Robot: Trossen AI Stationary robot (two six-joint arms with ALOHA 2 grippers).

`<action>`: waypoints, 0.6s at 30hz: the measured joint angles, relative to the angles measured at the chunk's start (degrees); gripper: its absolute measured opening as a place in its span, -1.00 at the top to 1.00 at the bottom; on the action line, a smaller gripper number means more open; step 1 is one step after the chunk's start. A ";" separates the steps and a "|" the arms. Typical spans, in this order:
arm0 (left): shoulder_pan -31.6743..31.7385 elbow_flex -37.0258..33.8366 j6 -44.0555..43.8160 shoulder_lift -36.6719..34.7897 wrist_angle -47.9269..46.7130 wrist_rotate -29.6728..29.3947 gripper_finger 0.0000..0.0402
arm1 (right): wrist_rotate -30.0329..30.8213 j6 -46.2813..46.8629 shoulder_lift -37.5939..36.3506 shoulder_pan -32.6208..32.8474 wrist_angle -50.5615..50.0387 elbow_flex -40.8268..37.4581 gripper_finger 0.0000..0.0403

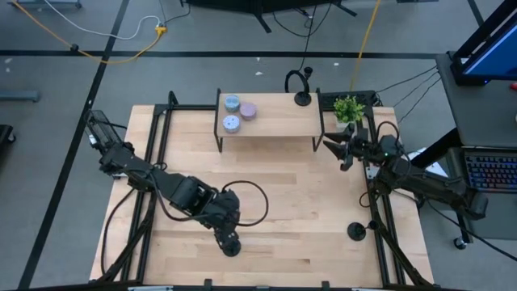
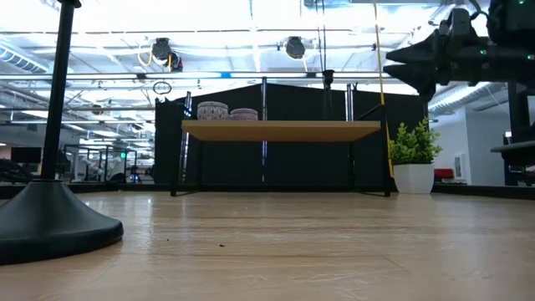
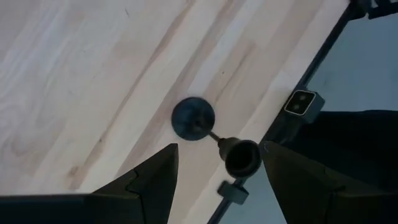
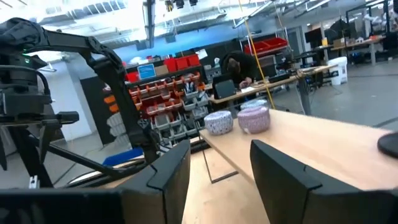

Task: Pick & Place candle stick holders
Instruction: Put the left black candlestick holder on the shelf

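One black candle stick holder (image 3: 193, 118) stands on its disc base on the wooden table (image 1: 283, 194) near the front edge, its stem upright. My left gripper (image 3: 217, 149) hangs open above it, pointing steeply down, one finger on each side of the holder's cup top (image 3: 242, 157); I see no touch. In the low view this holder (image 2: 50, 221) fills the left side. A second holder (image 1: 356, 231) stands at the front right. A third (image 1: 303, 99) stands on the raised shelf (image 1: 271, 121). My right gripper (image 1: 329, 144) is open in the air near the shelf's right end, holding nothing.
Three round candle tins (image 1: 234, 111) sit on the shelf's left part. A small potted plant (image 1: 349, 107) stands at the shelf's right end. Black frame rails (image 1: 384, 234) run along the table's sides. A camera mount (image 3: 303, 103) sits at the table's edge.
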 joint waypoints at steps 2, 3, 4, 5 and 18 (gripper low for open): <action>0.07 0.00 -0.11 0.00 -0.09 0.56 -0.20 | 0.00 0.29 -0.48 0.00 -1.00 -0.21 0.21; 0.06 0.00 -0.31 0.00 -0.27 0.76 -0.20 | -0.01 0.29 -0.56 0.00 -1.42 -0.21 0.21; 0.04 0.00 -0.47 0.00 -0.23 1.02 -0.20 | -0.01 0.25 -0.58 0.00 -1.60 -0.21 0.21; 0.00 0.00 -0.50 0.00 -0.16 1.25 -0.20 | -0.01 0.07 -0.56 0.00 -1.70 -0.21 0.21; -0.40 0.02 0.34 2.96 -0.53 5.77 -0.20 | 3.30 -10.56 -0.62 -0.04 -28.88 11.52 0.21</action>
